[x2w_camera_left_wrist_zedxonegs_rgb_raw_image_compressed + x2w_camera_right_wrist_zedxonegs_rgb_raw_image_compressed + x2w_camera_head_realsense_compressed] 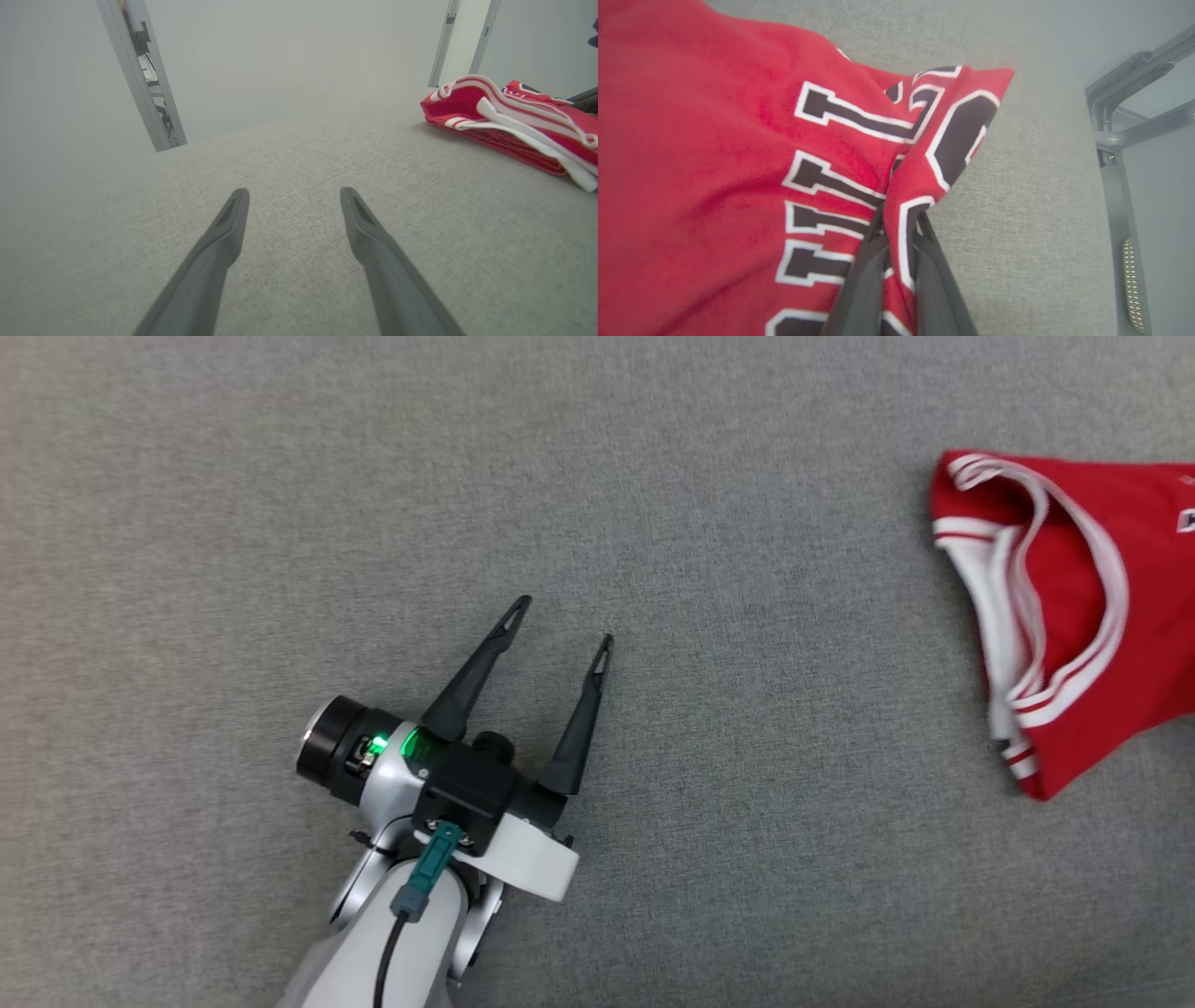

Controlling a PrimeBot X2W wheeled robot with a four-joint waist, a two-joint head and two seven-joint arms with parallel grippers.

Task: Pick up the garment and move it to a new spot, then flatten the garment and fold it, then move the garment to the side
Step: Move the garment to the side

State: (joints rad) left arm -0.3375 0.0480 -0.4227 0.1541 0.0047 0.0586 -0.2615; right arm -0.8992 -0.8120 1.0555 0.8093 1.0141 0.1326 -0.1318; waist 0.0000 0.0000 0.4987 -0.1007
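Observation:
The garment (1083, 607) is a red jersey with white trim, lying bunched at the right edge of the grey table in the head view. It also lies at the far right in the left wrist view, as the garment (509, 121). My left gripper (562, 620) stands open over bare cloth, well to the left of it, with nothing between its fingers (224, 233). My right gripper (896, 219) is shut on a pinched fold of the garment (714, 154), whose black and white lettering shows around the fingers.
The grey fabric table top (653, 476) spreads wide between the left gripper and the jersey. Metal frame posts (140, 79) stand beyond the table's far edge, and a grey metal frame (1125, 135) runs past its right side.

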